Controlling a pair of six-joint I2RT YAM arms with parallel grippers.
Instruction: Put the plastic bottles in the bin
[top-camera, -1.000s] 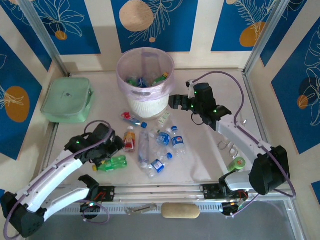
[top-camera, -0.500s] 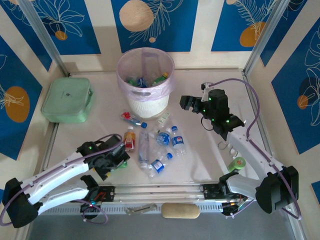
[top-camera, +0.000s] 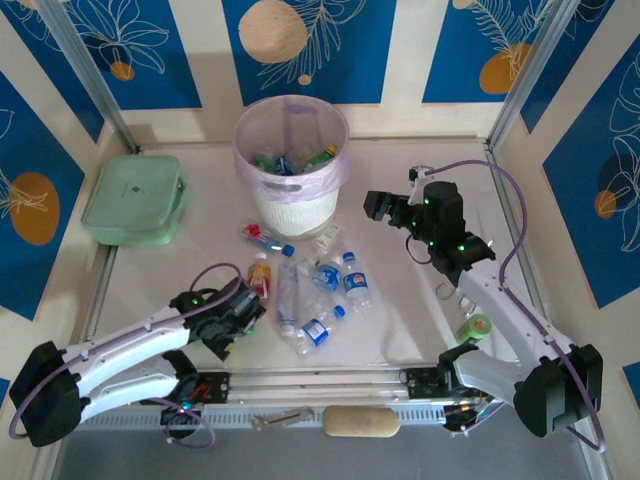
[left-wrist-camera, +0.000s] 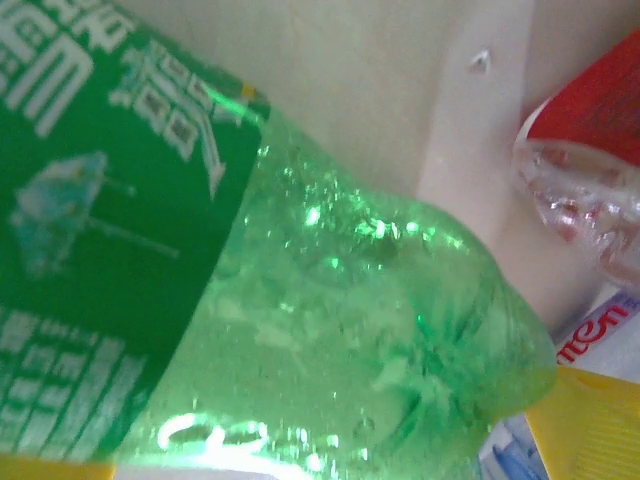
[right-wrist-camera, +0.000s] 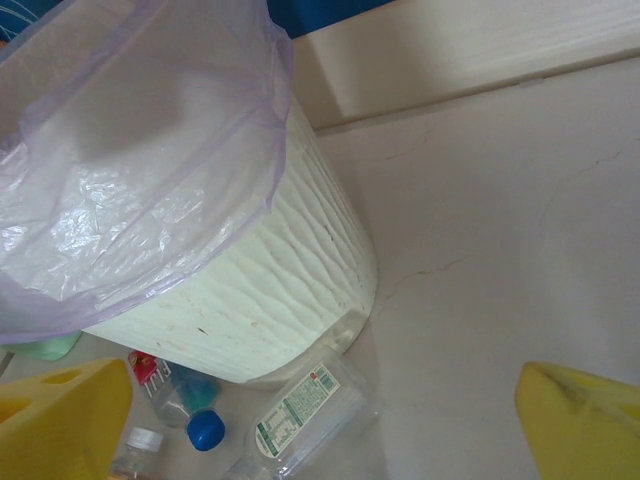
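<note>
pick-up step: the left gripper (top-camera: 236, 318), jaws spread, hangs low over the green bottle (left-wrist-camera: 330, 320) near the front edge of the worktop (top-camera: 405, 295), left of the loose bottles (top-camera: 318, 292). next it must close on it and carry it to the bin (top-camera: 290, 212) by the back edge. right gripper (top-camera: 374, 206) spread, empty, beside the bin

Both arms have moved

My left end effector (top-camera: 240, 315) has slid toward the near edge and now sits over the green bottle (left-wrist-camera: 330, 330), hiding it from above. My right end effector (top-camera: 370, 206) has backed rightward, away from the bin (top-camera: 290, 212).
</note>
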